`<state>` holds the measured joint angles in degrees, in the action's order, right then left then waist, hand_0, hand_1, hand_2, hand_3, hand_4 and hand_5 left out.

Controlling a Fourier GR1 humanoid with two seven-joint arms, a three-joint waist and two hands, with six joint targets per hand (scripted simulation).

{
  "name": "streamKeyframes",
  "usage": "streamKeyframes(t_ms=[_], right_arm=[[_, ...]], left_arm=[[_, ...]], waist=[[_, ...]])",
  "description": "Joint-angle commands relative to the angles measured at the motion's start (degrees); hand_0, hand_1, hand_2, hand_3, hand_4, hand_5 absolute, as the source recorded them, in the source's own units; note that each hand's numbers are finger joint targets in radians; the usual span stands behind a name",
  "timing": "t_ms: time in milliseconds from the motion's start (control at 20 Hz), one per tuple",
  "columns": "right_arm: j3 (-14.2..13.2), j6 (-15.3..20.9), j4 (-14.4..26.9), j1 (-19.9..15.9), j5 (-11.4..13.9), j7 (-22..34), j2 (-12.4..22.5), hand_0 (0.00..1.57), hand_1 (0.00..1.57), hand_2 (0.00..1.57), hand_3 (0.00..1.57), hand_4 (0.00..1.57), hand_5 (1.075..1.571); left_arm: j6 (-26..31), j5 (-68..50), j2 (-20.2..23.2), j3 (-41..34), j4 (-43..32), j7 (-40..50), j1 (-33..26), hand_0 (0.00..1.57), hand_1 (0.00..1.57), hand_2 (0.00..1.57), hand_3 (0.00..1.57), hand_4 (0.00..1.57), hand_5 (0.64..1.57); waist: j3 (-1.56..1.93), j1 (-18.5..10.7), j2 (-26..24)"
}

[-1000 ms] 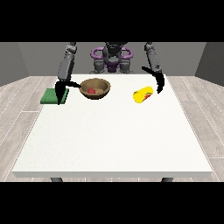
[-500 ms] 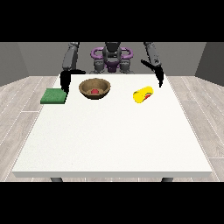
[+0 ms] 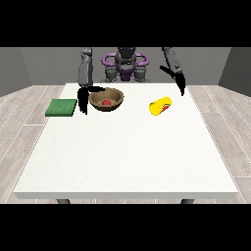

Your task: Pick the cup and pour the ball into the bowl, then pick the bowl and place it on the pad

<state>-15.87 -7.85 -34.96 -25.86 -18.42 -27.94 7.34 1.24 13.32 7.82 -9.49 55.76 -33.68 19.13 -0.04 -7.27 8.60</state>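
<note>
The brown bowl (image 3: 115, 99) stands at the table's far side with the red ball (image 3: 106, 102) inside it. To its right, the yellow cup (image 3: 161, 106) lies on its side with a red patch on its right-hand side. A green pad (image 3: 62, 107) lies flat near the left edge. The hand at the view's left (image 3: 85, 94) hangs between pad and bowl, open, its thumb reaching to the bowl's left rim and its fingers pointing down. The hand at the view's right (image 3: 178, 80) is raised above and behind the cup, open, holding nothing.
The white table (image 3: 127, 157) stretches wide towards the camera. The robot's torso (image 3: 125, 63) stands behind the far edge, and wooden floor surrounds the table.
The hand at the view's left rose from beside the bowl, then came back down to its left rim. The hand at the view's right lifted away from the cup. Bowl, cup and pad stayed put.
</note>
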Motion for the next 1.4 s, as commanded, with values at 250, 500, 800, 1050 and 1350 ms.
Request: streamKeyframes(t_ms=[250,500,800,1050,1350], right_arm=[[-2.1,5.5,7.1,-0.5,-1.0,1.9,-0.9,0.0,0.0,0.0,0.0,0.47,1.551],[8.7,18.4,6.7,6.1,16.7,-1.4,6.6,1.57,1.57,1.57,1.57,1.11,1.559],[9.9,29.6,3.6,9.4,23.6,0.9,14.0,1.57,1.57,1.57,1.57,1.3,1.568],[9.8,29.2,-0.2,9.9,23.1,10.5,16.6,1.57,1.57,1.57,1.57,1.2,1.571],[14.7,27.8,-3.6,8.6,27.0,27.7,19.5,1.57,1.57,1.57,1.57,1.18,1.57]], left_arm=[[3.2,-1.1,2.0,0.9,5.2,1.1,0.6,0.0,0.0,0.0,0.0,0.0,0.683],[3.9,0.3,1.2,3.6,7.1,-0.1,4.9,0.0,0.0,0.0,0.0,0.0,0.709],[4.8,0.9,1.6,4.8,8.3,-0.1,7.5,0.0,0.0,0.0,0.0,0.0,0.716],[4.1,1.3,-1.1,6.0,6.9,2.3,7.7,0.0,0.0,0.0,0.0,0.0,0.713],[5.0,0.8,-1.4,5.6,3.0,4.7,5.5,0.0,0.0,0.0,0.0,0.0,0.707]], waist=[[0.08,-4.1,3.4],[-0.44,-10.1,9.8],[-0.6,-15.0,13.1],[-0.48,-15.1,8.1],[-0.32,-15.0,-0.9]])
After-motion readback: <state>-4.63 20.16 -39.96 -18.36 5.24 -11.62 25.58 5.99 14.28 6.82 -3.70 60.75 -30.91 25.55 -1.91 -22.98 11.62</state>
